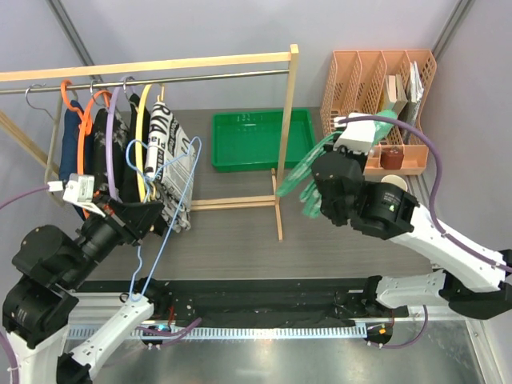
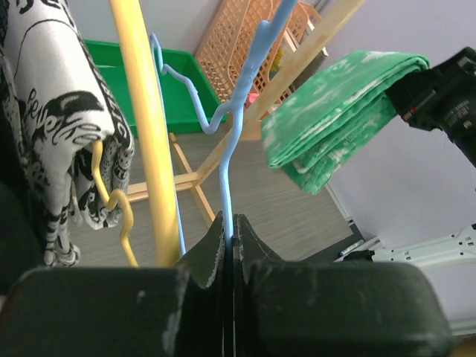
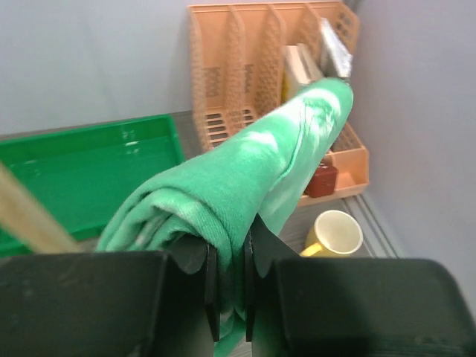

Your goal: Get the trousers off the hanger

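Grey table (image 1: 240, 232); on it green tray (image 1: 260, 140), wooden rack (image 1: 278, 204), orange organiser (image 1: 376, 80).

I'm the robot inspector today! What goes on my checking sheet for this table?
Surface: grey table, rail and tray standing on it.
Job's things: green trousers off the blue hanger, apart from it.
Clutter: green tray, orange file rack, yellow mug, clothes rail with hanging clothes.
Pincers: left pincer shut on the hanger; right pincer shut on the trousers.
Cables: purple cable looping over the right arm.
Surroundings: grey walls.
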Robot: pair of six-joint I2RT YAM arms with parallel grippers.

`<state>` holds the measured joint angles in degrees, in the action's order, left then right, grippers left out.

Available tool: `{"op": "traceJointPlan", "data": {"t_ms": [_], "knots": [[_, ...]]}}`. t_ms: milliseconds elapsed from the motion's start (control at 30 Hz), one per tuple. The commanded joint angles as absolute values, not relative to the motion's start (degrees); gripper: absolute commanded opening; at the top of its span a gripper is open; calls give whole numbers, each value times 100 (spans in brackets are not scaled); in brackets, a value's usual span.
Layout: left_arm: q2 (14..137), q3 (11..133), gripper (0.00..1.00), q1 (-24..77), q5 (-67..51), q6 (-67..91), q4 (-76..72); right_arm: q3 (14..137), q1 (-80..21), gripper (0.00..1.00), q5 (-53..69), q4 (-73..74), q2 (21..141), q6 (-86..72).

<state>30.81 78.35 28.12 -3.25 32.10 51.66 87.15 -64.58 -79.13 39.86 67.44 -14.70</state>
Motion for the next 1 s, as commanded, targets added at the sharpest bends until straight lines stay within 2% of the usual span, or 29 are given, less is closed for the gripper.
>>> {"op": "traceJointPlan", "data": {"t_ms": [0,100,200,400,767,967], "knots": [[2734,7568,0,2848,-466,3278,4957,8684,-5855,1,-8253,3296,6215,-1292],[2602,7506,0,2935,-370,3278,4992,8508,-4951,1,-7860,3121,6065,-1056],[2470,7462,0,3128,-352,3243,4992,8332,-3958,1,-7193,2331,5950,-204],[2207,7181,0,3365,-378,3296,4940,8622,-2497,1,-6058,1258,6608,791],[2241,7145,0,3814,-202,3015,5010,9729,-2329,1,-4213,-955,8137,2144],[2399,7286,0,3823,-264,2997,5124,10326,-2320,1,-3323,-1599,9183,2461]]}}
